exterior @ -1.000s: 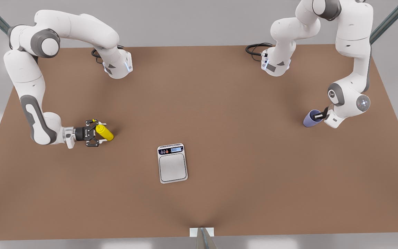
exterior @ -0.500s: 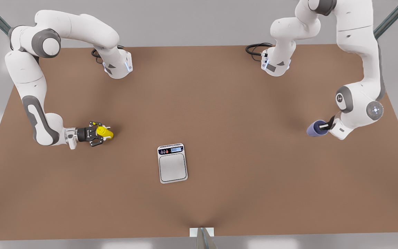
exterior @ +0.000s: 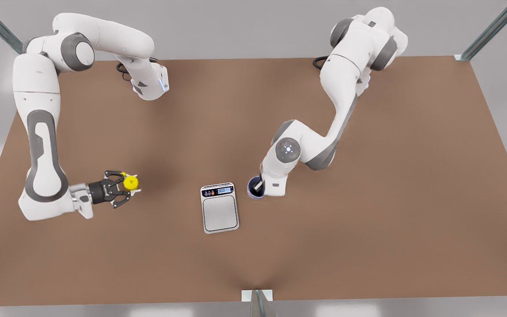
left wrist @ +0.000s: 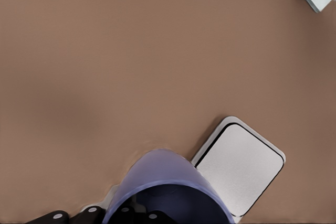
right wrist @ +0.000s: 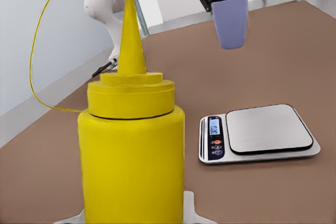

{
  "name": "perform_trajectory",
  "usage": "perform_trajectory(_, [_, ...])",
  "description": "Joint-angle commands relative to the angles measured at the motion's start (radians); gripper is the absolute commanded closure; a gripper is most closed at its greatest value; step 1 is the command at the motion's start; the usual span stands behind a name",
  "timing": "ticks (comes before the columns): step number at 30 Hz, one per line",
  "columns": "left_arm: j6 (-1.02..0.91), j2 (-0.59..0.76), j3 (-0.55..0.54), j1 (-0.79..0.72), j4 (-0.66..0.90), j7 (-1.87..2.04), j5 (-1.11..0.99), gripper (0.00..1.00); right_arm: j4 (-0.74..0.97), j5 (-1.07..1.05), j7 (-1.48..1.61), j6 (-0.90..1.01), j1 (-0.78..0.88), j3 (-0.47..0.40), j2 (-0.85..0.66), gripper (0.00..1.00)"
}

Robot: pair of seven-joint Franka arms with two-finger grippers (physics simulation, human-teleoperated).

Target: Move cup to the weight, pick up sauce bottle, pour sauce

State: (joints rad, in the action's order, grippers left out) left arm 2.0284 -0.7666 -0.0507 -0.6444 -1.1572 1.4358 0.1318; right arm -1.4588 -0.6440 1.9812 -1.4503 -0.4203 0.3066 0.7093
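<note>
Even, bright overhead light — soft shadows under arms, no glare.

No readable words, brand names or numbers are showing anywhere. The flat silver-grey digital kitchen scale (exterior: 220, 207) (right wrist: 258, 131) (left wrist: 239, 164) is carrying a dark control strip with a small blue-lit display (exterior: 224, 190) (right wrist: 214, 126), but whatever is showing on it is too small to make out. The round buttons (right wrist: 216, 147) beside it are bearing marks that cannot be read either.
</note>
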Motion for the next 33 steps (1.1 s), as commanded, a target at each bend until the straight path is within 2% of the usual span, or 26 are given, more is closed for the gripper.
perform_trajectory(1, [0.003, -0.022, 0.000, -0.012, 0.031, 0.021, -0.001, 0.79, 0.001, 0.006, -0.001, -0.001, 0.000, 0.000, 0.001, 0.54])
perform_trajectory(6, [0.165, -0.122, 0.002, -0.070, 0.146, 0.057, -0.008, 0.79, 0.058, 0.093, -0.022, -0.009, 0.034, -0.001, -0.001, 0.54])
perform_trajectory(19, [0.406, -0.234, 0.003, -0.049, 0.148, 0.032, -0.055, 0.79, 0.058, 0.113, -0.010, -0.012, 0.043, -0.003, 0.001, 0.53])
perform_trajectory(29, [0.417, -0.257, 0.003, -0.078, 0.146, 0.029, -0.055, 0.79, 0.058, 0.126, -0.009, -0.041, 0.049, -0.001, 0.001, 0.52])
perform_trajectory(30, [0.417, -0.258, 0.003, -0.077, 0.146, 0.028, -0.055, 0.64, 0.058, 0.135, -0.005, -0.042, 0.055, -0.003, 0.001, 0.52])
perform_trajectory(31, [0.417, -0.258, 0.003, -0.078, 0.146, 0.028, -0.055, 0.16, 0.058, 0.139, -0.005, -0.044, 0.055, -0.003, 0.001, 0.52])
perform_trajectory(32, [0.417, -0.258, 0.003, -0.078, 0.145, 0.028, -0.057, 0.00, 0.058, 0.138, -0.002, -0.044, 0.060, -0.003, 0.002, 0.52])
perform_trajectory(33, [0.417, -0.258, 0.003, -0.078, 0.145, 0.028, -0.055, 0.00, 0.058, 0.138, -0.002, -0.044, 0.061, -0.003, 0.002, 0.52])
